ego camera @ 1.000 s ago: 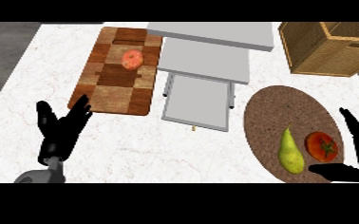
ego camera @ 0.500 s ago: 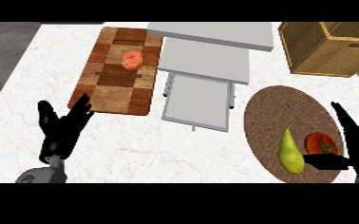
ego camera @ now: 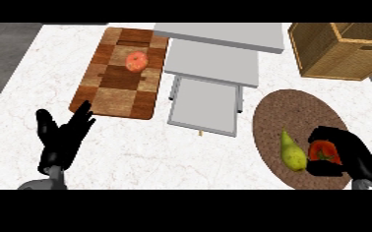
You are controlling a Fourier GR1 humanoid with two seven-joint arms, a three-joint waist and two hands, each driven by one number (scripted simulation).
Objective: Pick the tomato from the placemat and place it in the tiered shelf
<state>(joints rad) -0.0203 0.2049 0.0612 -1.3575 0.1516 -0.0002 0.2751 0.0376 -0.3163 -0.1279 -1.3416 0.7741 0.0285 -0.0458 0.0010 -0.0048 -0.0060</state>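
At lower right, the black right hand [ego camera: 347,153] curls around the red tomato [ego camera: 323,153] on the round brown placemat [ego camera: 291,113], not yet lifted toward the grey tiered shelf [ego camera: 214,64] at upper centre; the left hand [ego camera: 62,140] rests open at lower left

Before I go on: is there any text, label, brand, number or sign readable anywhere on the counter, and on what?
None: no words, numbers, labels or signs show anywhere in the head view.
The tiered shelf, wooden crate, checkered cutting board and round placemat are all unmarked.
The tomato in the right hand, the pear and the left hand carry no markings.
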